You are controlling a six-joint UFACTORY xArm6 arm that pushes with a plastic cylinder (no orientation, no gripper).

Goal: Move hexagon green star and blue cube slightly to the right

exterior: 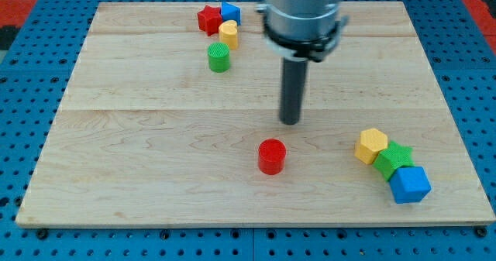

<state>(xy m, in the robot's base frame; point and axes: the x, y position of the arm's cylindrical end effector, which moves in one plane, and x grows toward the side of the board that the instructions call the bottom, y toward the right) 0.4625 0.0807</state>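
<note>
A yellow hexagon point(371, 145), a green star point(394, 159) and a blue cube point(409, 184) lie touching in a diagonal row at the board's lower right. My tip point(290, 121) stands near the board's middle, well to the left of that row and just above and right of a red cylinder point(272, 156). It touches no block.
At the view's top, a red star point(208, 18), a small blue triangle point(230, 13), a yellow heart point(228, 34) and a green cylinder point(219, 58) cluster together. The wooden board point(139, 152) lies on a blue pegboard; its right edge is close to the blue cube.
</note>
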